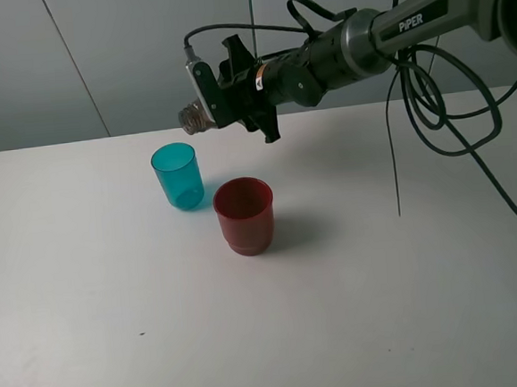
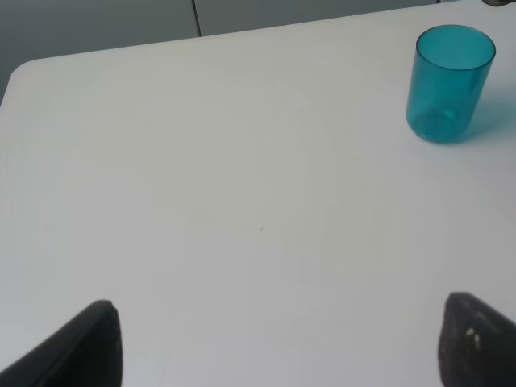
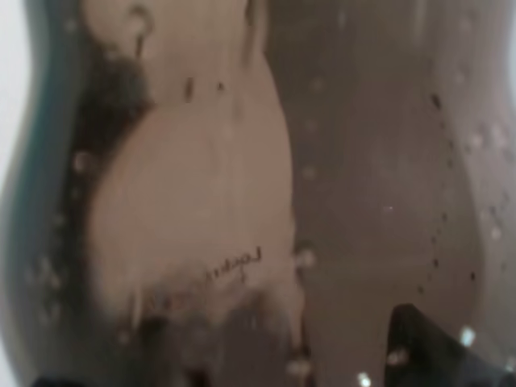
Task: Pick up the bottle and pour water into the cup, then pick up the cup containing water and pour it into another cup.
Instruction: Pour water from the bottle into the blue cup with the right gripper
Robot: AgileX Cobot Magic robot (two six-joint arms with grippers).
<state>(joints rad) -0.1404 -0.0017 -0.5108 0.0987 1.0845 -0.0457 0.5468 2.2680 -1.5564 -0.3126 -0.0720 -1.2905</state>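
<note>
My right gripper [image 1: 227, 96] is shut on the smoky grey-brown bottle [image 1: 195, 115]. It holds the bottle about level in the air, its open threaded neck pointing left, above and just behind the teal cup [image 1: 177, 176]. The gripper hides most of the bottle; its body fills the right wrist view [image 3: 242, 193]. No stream of water shows. The teal cup stands upright on the white table [image 1: 384, 309], also in the left wrist view [image 2: 449, 83]. The dark red cup [image 1: 244, 215] stands upright just in front and to the right of it. My left gripper [image 2: 282, 347] is open and empty over bare table, away from the teal cup.
Black cables [image 1: 431, 108] hang in loops from the right arm over the table's back right part. A grey wall stands behind the table's far edge [image 1: 58, 148]. The left arm is out of the exterior view.
</note>
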